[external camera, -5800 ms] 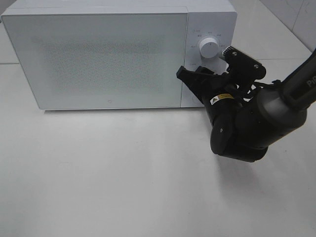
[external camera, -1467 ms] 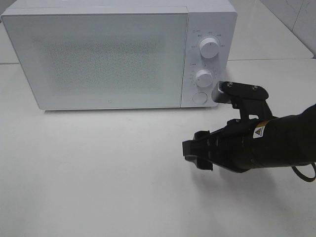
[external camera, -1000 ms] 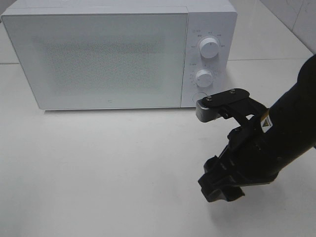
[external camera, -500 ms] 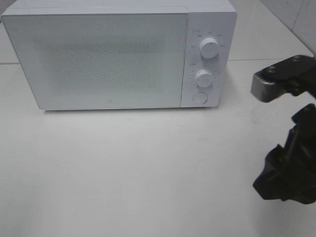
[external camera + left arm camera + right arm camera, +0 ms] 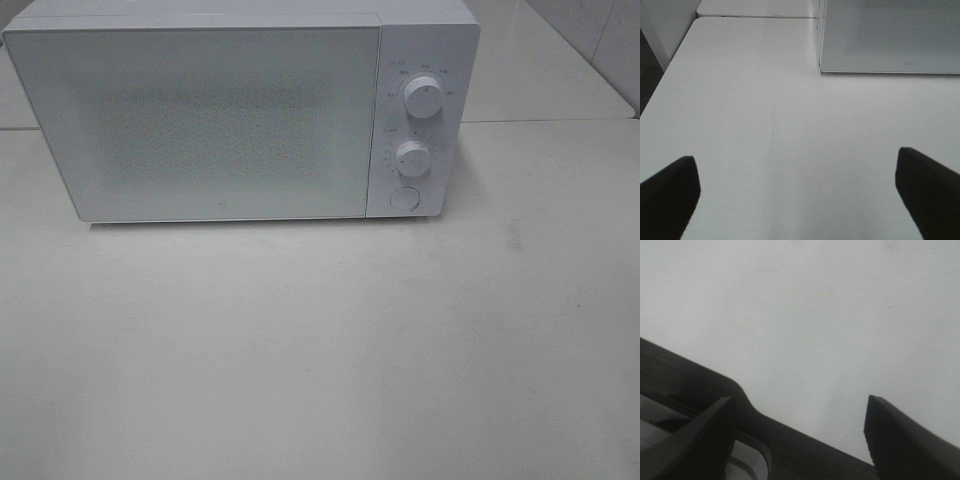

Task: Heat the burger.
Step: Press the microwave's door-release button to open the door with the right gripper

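Observation:
The burger is out of view in every frame. The white microwave (image 5: 240,110) stands at the back of the table with its door (image 5: 200,120) shut. Neither arm appears in the exterior high view. In the left wrist view my left gripper (image 5: 796,167) is open over bare table, with nothing between its fingers (image 5: 670,190), and the microwave's lower front corner (image 5: 890,45) lies ahead of it. My right gripper (image 5: 800,405) is open over bare white table, its dark fingers (image 5: 900,440) apart with nothing between them.
The microwave's control panel has two white knobs (image 5: 424,97) (image 5: 412,155) and a round button (image 5: 403,198) below them. The white table (image 5: 320,350) spreads in front. Its left edge (image 5: 660,85) drops to a dark floor. A dark band (image 5: 685,385) crosses the right wrist view.
My right arm drew back from the microwave's controls, swung up and to the right, and has left the exterior high view. The microwave door stayed shut.

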### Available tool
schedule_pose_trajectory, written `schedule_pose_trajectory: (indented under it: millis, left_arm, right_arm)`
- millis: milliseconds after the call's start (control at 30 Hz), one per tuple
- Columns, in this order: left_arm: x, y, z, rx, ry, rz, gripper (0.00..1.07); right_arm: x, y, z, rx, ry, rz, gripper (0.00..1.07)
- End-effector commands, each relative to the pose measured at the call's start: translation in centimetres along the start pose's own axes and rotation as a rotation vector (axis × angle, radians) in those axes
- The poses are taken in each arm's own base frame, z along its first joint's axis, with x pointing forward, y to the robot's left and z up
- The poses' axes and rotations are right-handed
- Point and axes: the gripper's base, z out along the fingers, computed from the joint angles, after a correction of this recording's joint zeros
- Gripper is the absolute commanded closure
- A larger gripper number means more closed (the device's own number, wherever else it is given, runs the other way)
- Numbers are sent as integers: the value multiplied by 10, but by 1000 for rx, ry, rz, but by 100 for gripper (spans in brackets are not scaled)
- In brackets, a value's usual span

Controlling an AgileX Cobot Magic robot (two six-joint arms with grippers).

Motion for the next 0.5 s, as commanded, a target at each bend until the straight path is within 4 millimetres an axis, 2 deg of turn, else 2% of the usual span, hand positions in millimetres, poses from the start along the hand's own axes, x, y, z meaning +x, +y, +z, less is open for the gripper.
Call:
schedule_pose_trajectory:
  millis: [33, 67, 133, 267, 500]
  left_arm:
    - [1, 0, -2, -1, -30, -6, 7]
    - [1, 0, -2, -1, -30, -6, 7]
    - [1, 0, -2, -1, -30, -6, 7]
    - [1, 0, -2, -1, -30, -6, 7]
    - [1, 0, -2, -1, -30, -6, 7]
  right_arm:
    - [9, -8, -5, 45, -23, 62, 32]
    - [17, -13, -8, 72, -50, 98, 29]
    - [21, -15, -9, 86, -65, 111, 29]
    - [43, -20, -13, 139, -125, 133, 30]
    - [63, -17, -18, 153, -221, 127, 31]
